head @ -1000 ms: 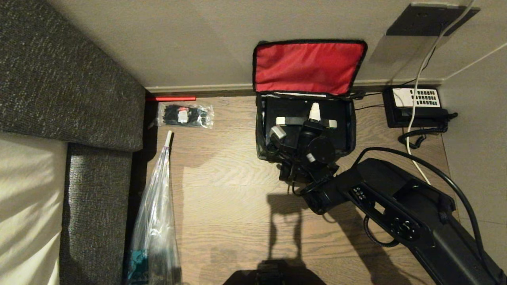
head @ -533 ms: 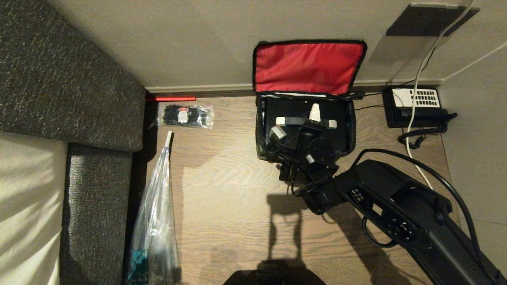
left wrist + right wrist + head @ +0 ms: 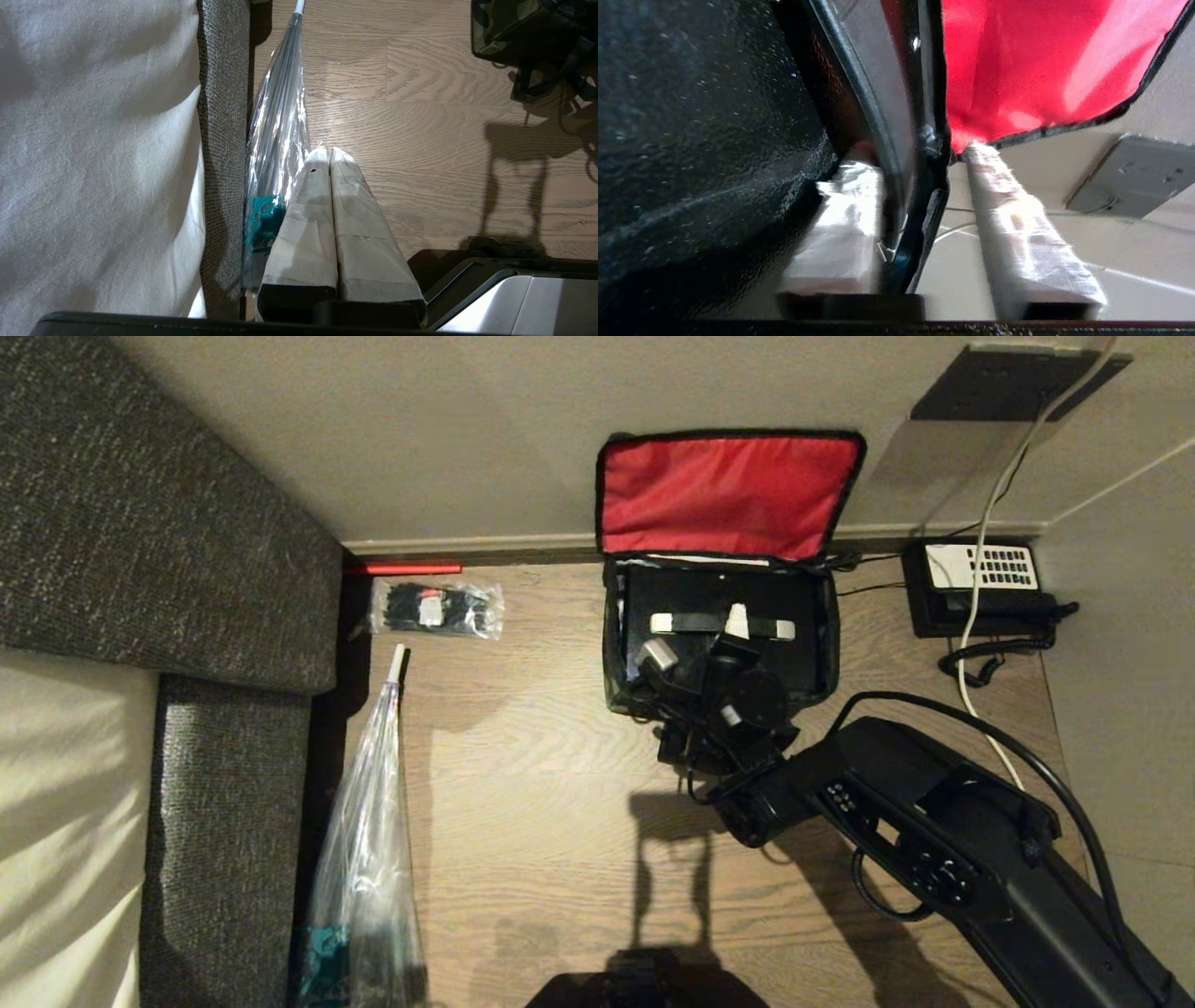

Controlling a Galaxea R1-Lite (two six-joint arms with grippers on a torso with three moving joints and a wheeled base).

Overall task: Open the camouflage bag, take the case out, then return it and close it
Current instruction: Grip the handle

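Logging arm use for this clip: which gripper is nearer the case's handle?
Right. The right gripper reaches into the open camouflage bag, at the handle of the case. The left gripper hangs over bare floor beside the umbrella, well away.

Dim warm indoor light, hard arm shadow on the floor, blurred close-up right wrist view.

The black right arm carries looping black cables, its tool fingers wrapped in pale tape.

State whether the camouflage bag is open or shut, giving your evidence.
Open. The camouflage bag's red-lined lid stands back against the wall, and the case shows inside.
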